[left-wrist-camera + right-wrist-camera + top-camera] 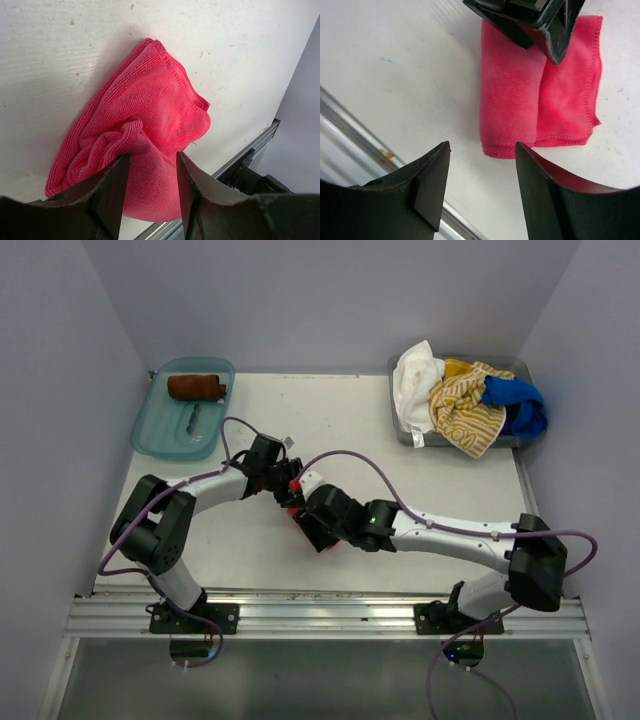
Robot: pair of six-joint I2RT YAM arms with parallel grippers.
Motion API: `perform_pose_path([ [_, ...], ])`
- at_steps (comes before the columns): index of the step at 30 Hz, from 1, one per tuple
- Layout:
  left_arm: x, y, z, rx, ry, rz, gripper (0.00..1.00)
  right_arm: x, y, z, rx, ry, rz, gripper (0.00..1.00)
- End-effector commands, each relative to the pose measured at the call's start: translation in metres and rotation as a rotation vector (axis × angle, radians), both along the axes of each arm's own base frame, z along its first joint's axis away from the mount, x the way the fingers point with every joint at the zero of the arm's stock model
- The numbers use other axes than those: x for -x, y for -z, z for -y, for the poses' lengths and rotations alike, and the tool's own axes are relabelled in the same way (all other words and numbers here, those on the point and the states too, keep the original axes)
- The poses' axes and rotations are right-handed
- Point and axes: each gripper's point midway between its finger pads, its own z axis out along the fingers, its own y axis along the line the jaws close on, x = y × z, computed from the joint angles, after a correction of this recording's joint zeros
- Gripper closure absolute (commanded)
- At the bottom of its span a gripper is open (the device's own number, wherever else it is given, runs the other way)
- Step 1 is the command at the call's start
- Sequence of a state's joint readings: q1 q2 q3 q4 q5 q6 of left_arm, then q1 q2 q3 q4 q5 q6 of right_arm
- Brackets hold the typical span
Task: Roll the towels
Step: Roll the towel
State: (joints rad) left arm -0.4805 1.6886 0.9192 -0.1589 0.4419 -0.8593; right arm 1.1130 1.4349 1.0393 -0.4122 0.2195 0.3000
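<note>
A hot pink towel (pixel 150 105) lies partly folded on the white table, mostly hidden under both arms in the top view (pixel 300 523). My left gripper (pixel 151 165) is shut on a bunched part of it, cloth filling the gap between the fingers. My right gripper (pixel 482 146) stands open just short of the pink towel's (pixel 520 100) near hem, with nothing between its fingers. The left gripper (pixel 540 25) shows on the towel's far end. A rust-brown towel (pixel 195 387) lies rolled in the teal tray (pixel 150 435). White (pixel 415 380), yellow-striped (pixel 465 410) and blue (pixel 515 400) towels are heaped at the back right.
The heap sits in a grey bin (pixel 520 365) at the back right corner. A small grey object (pixel 193 420) lies in the teal tray beside the brown roll. An aluminium rail (pixel 320 615) runs along the near edge. Pale walls close in on both sides.
</note>
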Motion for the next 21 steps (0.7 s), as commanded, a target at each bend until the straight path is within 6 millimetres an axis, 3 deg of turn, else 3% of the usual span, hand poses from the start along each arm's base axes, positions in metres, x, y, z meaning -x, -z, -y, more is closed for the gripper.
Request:
perform_pose_path([
  [1,0.009,0.036,-0.020,-0.142,-0.043,-0.074,0.53,-0.022,0.005,0.015,0.214,0.055,0.200,0.42],
  [6,0.009,0.038,-0.019,-0.141,-0.046,-0.088,0.53,-0.018,0.019,-0.005,0.297,-0.002,0.272,0.42],
  [13,0.011,0.040,-0.020,-0.147,-0.047,-0.099,0.53,-0.023,0.034,-0.017,0.348,-0.029,0.322,0.42],
  [19,0.012,0.041,-0.021,-0.149,-0.051,-0.107,0.52,-0.027,0.061,-0.014,0.412,-0.021,0.334,0.42],
  [20,0.012,0.040,-0.021,-0.150,-0.050,-0.110,0.52,-0.028,0.067,-0.013,0.424,-0.016,0.334,0.44],
  [21,0.013,0.040,-0.021,-0.153,-0.050,-0.115,0.52,-0.028,0.072,-0.009,0.436,-0.005,0.338,0.56],
])
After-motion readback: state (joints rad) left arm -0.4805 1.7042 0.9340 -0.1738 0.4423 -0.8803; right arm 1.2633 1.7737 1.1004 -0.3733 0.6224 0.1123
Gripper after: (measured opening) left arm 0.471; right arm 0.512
